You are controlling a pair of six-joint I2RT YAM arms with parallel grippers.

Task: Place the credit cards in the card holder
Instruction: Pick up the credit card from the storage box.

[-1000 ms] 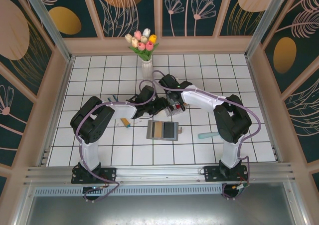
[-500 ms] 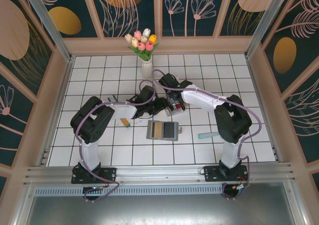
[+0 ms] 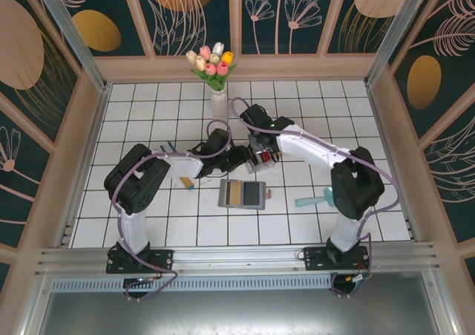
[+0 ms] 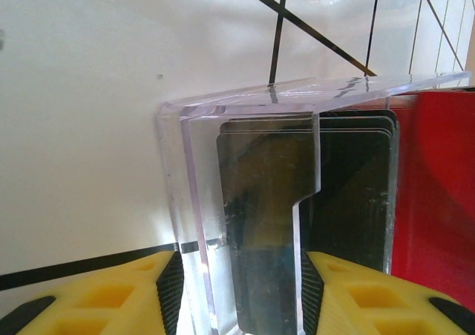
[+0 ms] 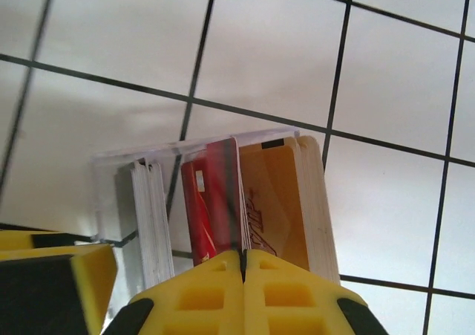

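Behind the wallet: a clear rack (image 3: 256,161) stands on the white tiles with the cards upright in its slots, and both arms meet over it.
Wallet (image 3: 243,194): lies open and flat just nearer the arm bases than the rack, slotted side up. Whether any card already sits in it I cannot tell.
Cards: a red one (image 5: 211,216), a tan one (image 5: 274,201) and a pale stack (image 5: 151,216) stand side by side in the rack. The left wrist view shows black ones (image 4: 349,201) in another slot.
Left gripper (image 4: 239,264): its yellow fingers sit either side of the rack's end with the pads near the clear walls. It is loosely around the rack, seemingly to steady it.
Right gripper (image 5: 243,259): its fingers are pressed together, the seam lined up with one card (image 5: 239,194) seen edge-on between the red and the tan. This reads as a pinch on that card's top edge.
Handling: the cards are likely light, stiff and slick, with very little thickness to bite on.
Where to hold: the exposed top edge, flat faces against the pads, and deep enough that the card cannot pivot.
Risk: neighbouring cards may drag upward with it, and the light rack could lift if not held down.
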